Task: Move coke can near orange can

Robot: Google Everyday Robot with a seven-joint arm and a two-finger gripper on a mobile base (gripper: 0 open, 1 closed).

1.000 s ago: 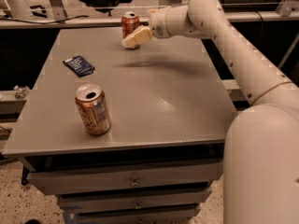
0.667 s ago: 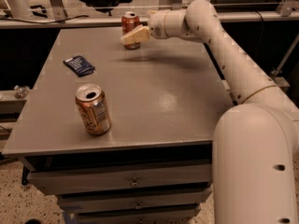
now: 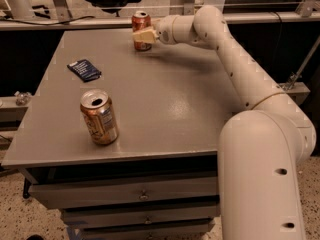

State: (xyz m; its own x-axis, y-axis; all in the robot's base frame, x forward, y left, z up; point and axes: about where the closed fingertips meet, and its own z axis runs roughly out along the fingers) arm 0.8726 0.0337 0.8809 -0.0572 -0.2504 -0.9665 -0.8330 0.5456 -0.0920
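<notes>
The gripper (image 3: 144,35) sits against the coke can (image 3: 141,21) at the far edge of the desk (image 3: 175,109), whether pinching it I cannot tell; it should clamp mid-body, keeping the can upright, before heading for the orange can (image 3: 100,117)

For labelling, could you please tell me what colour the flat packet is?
Dark blue packet, camera view; the gripper is at the coke can.

End effector (image 3: 144,35) edged left against the coke can (image 3: 141,19) at the far edge of the surface (image 3: 175,109), arm (image 3: 240,69) swung nearer the foreground
</notes>
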